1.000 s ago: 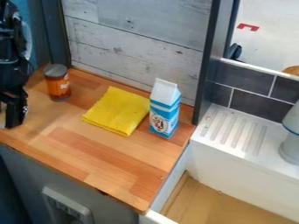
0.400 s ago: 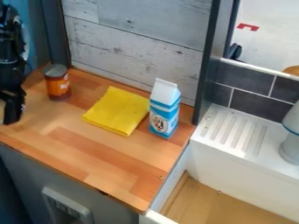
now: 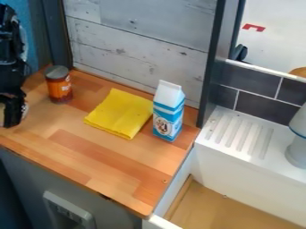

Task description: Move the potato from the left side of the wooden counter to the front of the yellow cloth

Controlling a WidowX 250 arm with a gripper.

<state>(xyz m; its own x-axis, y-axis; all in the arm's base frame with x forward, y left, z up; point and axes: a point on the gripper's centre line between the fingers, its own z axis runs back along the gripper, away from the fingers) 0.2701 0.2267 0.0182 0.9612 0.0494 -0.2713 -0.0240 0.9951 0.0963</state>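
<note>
Orange jar (image 3: 60, 90) with a grey lid, upright toward the upper left of the frame, on a wooden counter (image 3: 92, 150). The black gripper (image 3: 12, 120) hangs at the left edge, lower in the frame than the jar and apart from it; whether it is clenched or released cannot be told. Right of the jar, a yellow cloth (image 3: 121, 113) lies flat. Just beside the cloth, near the centre, stands a blue-and-white carton (image 3: 168, 114) with a peaked top. Behind them rises a grey plank panel (image 3: 140, 49). At right, a white ridged ledge (image 3: 230, 134) bears a pale vessel (image 3: 297, 150), partly cut off by the edge.
</note>
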